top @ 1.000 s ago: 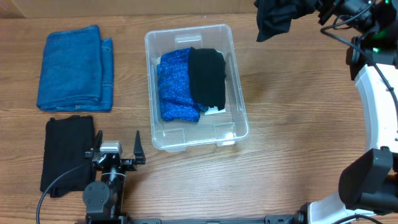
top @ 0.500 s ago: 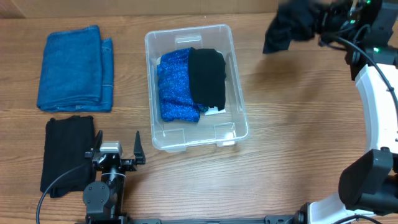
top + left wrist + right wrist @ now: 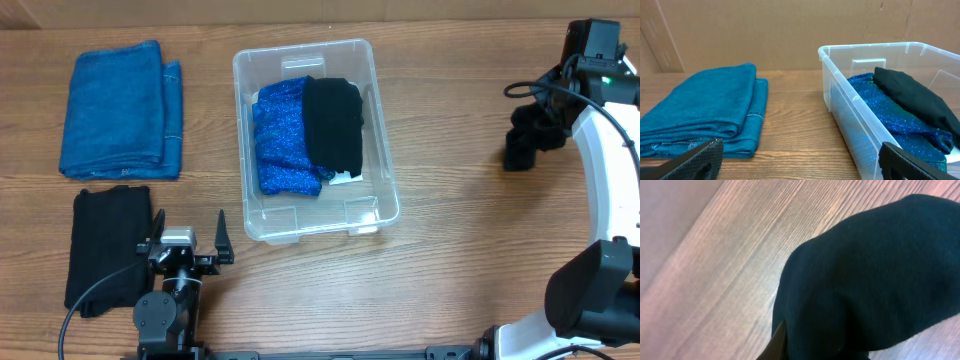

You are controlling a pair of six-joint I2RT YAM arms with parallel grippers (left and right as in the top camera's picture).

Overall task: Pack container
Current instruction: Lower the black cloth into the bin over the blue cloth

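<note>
- Two claws: the right claw (image 3: 540, 118) is clenched on a dark cloth (image 3: 522, 145), low over the tabletop (image 3: 450, 250) and well apart from the container (image 3: 320, 228).
- Left claw (image 3: 188, 240): released and empty, just beside a folded black cloth (image 3: 105, 245).
- Container: mid-tabletop, holding a blue cloth (image 3: 280, 140) and a packed black cloth (image 3: 333, 122).
- Blue towel (image 3: 120, 110): lies outside, far left.
- Progress, as judged: about two of five pieces are packed and three are left.
</note>
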